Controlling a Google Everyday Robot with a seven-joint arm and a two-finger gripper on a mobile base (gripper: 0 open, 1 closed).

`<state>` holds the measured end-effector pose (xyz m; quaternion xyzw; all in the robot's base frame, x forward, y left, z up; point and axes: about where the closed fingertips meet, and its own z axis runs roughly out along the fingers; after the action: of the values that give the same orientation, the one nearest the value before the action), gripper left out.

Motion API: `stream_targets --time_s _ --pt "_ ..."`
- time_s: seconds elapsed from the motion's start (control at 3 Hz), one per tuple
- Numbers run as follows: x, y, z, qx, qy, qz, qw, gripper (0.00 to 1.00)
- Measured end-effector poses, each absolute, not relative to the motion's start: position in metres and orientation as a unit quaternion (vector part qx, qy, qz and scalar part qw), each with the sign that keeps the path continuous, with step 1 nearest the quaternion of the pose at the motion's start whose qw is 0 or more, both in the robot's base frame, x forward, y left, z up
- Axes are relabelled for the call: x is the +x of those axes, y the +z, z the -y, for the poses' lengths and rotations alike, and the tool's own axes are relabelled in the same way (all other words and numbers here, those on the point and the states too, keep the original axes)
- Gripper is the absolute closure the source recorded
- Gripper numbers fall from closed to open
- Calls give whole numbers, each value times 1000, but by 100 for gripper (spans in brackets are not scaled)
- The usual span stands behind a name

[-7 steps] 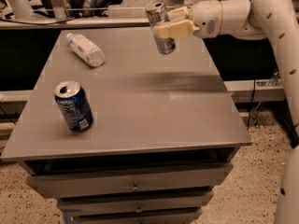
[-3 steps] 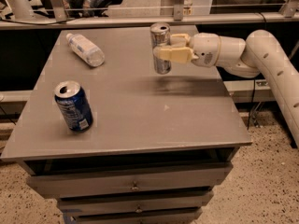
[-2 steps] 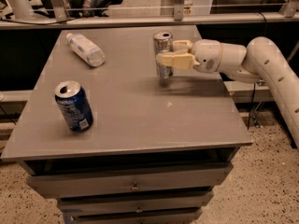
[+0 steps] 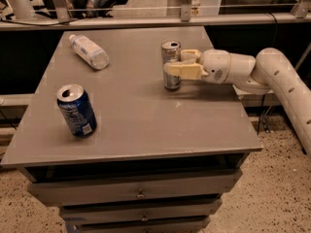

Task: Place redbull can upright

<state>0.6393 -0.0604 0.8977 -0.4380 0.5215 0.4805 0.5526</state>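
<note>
lowered since earlier, redbull can point(image 4: 170, 49) stands upright on table point(image 4: 146, 125), end effector point(image 4: 173, 63) clasping it.

- The pincer point(image 4: 174, 62), over the surface's point(image 4: 136, 120) right half, clamps the redbull can point(image 4: 170, 48), covering its middle.
- The arm point(image 4: 282, 75) runs off the right edge.
- The blue can's point(image 4: 77, 111) label print is unreadable.

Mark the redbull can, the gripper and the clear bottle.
redbull can point(image 4: 170, 54), camera view, upper body above the front finger.
gripper point(image 4: 176, 63), camera view, between its fingertips, around the can.
clear bottle point(image 4: 89, 51), camera view, middle of its body.
</note>
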Motion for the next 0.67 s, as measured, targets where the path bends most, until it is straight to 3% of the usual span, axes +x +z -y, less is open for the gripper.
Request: stream_targets --time_s 0.67 --pt "639 890 64 -436 482 -523 552 59"
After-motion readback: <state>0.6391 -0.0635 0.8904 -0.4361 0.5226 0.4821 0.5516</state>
